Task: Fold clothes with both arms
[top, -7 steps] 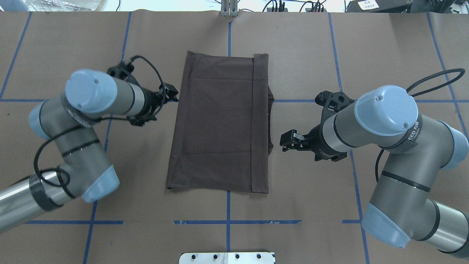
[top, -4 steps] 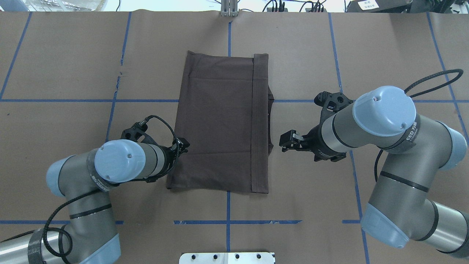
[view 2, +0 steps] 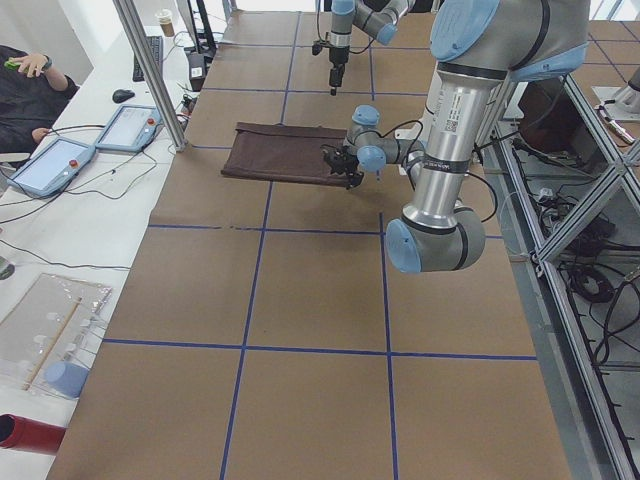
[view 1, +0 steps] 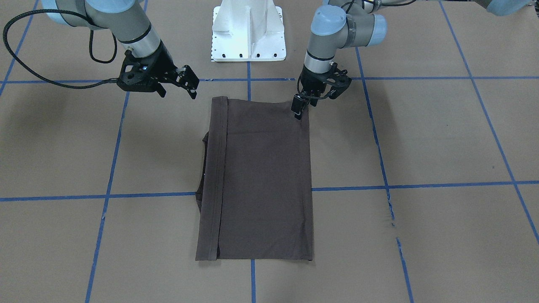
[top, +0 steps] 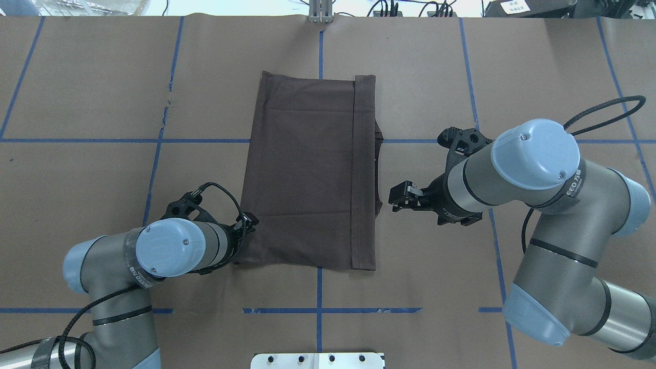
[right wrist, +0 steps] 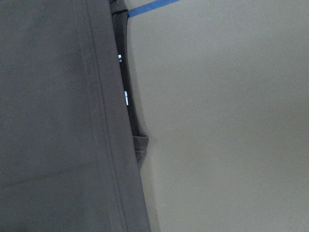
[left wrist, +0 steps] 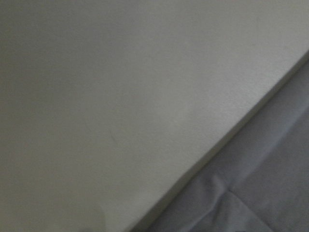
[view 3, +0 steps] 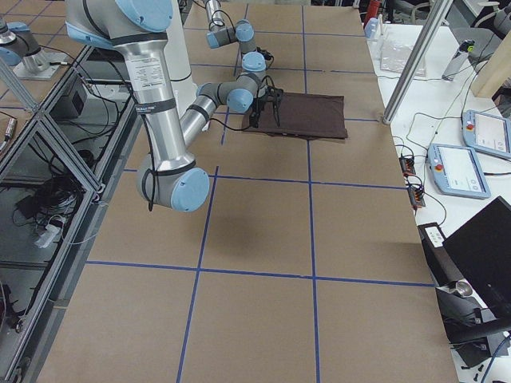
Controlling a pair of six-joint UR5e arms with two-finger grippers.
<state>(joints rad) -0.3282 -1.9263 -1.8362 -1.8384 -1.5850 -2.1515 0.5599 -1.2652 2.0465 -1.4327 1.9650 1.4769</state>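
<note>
T-shirt [top: 307,174] lies flat at ctr of the table [top: 102,77], folded into a long narrow rectangle running away from the robot, w/ a hemmed strip [top: 363,174] laid along its right side. The collar [top: 378,169] pokes out from under that right edge. The right wrist cam shows two small white tags [right wrist: 124,98] tucked in there.

Left arm [top: 164,248] bends in low over the shirt's near left corner. Left gripper [view 1: 297,111] points straight down at that corner, tips right at the cloth edge (from overhead its fingers are hidden under the wrist). In the front view the fingers look close together, but it can't be told whether they are closed or have any cloth pinched. The left wrist cam gives only blurred table and the shirt's edge running diagonally.

Right arm [top: 533,159] reaches in from the right side. Right gripper [top: 392,199] is spread wide w/ nothing btwn its fingers. It points down at the table beside the shirt's right edge, near it but apart, approx. level w/ the near end of the collar.

The table is covered in brown paper w/ blue tape lines [top: 319,307]. A white base [view 1: 248,29] stands on the robot's side, in line w/ the shirt.
</note>
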